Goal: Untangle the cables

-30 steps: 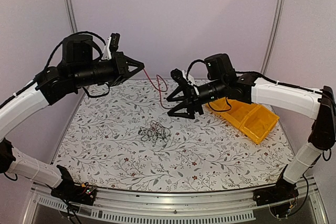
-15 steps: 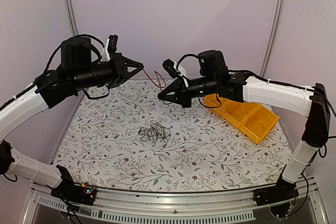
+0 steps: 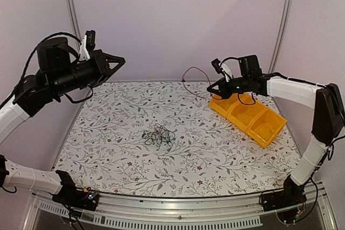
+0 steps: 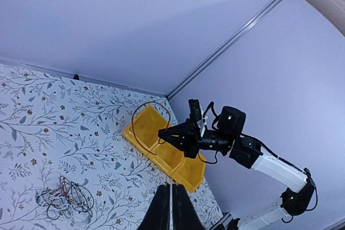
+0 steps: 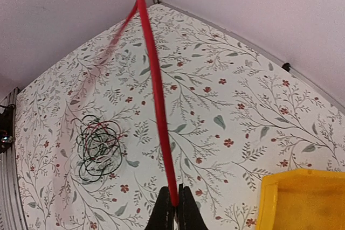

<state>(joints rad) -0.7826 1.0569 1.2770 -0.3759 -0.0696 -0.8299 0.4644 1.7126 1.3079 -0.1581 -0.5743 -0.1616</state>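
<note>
Right tool [image 5: 172, 202] pinches one red cable [image 5: 159, 106], which stretches straight ahead, curving slightly left.

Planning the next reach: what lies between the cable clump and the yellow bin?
Nothing but bare floral tabletop, from cable clump to yellow bin; the top view shows it.

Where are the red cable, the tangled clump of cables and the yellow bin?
red cable [image 5: 156, 95]: right wrist view, mid-length of the strand.
tangled clump of cables [image 3: 158, 134]: top view, centre of the loops.
yellow bin [image 3: 252, 117]: top view, its bare inside.
</note>
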